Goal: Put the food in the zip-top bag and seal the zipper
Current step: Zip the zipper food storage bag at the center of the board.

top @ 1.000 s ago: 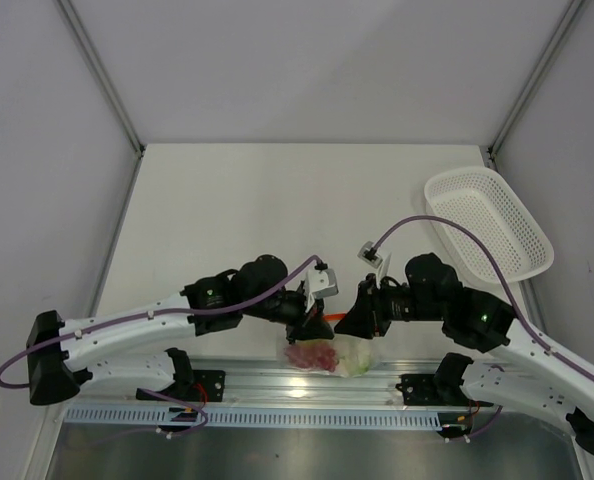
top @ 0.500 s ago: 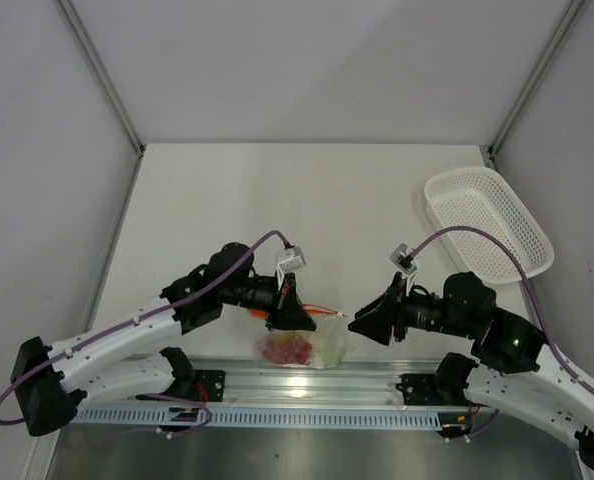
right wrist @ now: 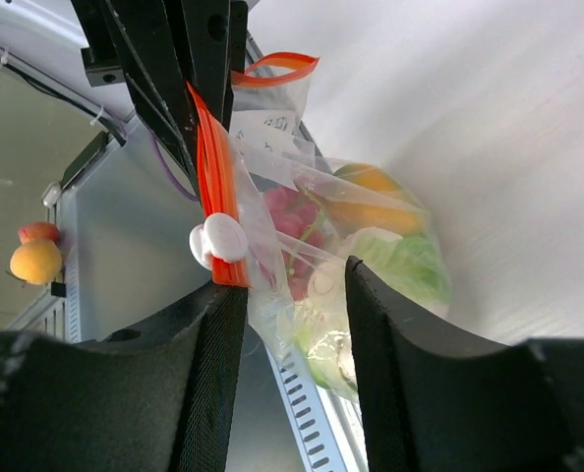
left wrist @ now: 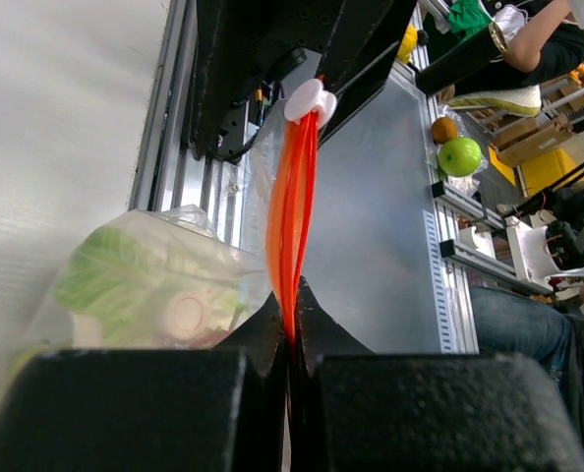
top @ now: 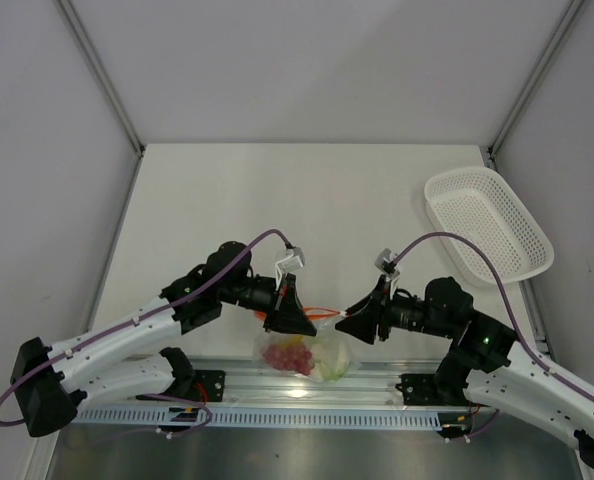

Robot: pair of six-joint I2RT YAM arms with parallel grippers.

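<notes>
The clear zip-top bag (top: 312, 355) hangs at the table's front edge with the food inside: dark red grapes (right wrist: 292, 221), a yellow-orange fruit (right wrist: 371, 197), a green piece (right wrist: 410, 265) and a whitish piece (left wrist: 186, 315). My left gripper (top: 299, 320) is shut on the orange-red zipper (left wrist: 292, 216) and holds the bag up by it. A white slider (right wrist: 218, 241) sits at the strip's far end. My right gripper (right wrist: 294, 280) is open, its jaws on either side of the bag's corner, with the slider right at its left finger (right wrist: 208, 344).
A white oval mesh basket (top: 487, 225) stands at the table's back right. A metal rail (top: 307, 385) runs along the front edge just under the bag. Off the table, loose toy fruit (left wrist: 454, 147) lies on a shelf.
My left gripper has drawn slightly left and the bag hangs about as high as before. My right gripper backed off to the right, then came back left to the slider end.
</notes>
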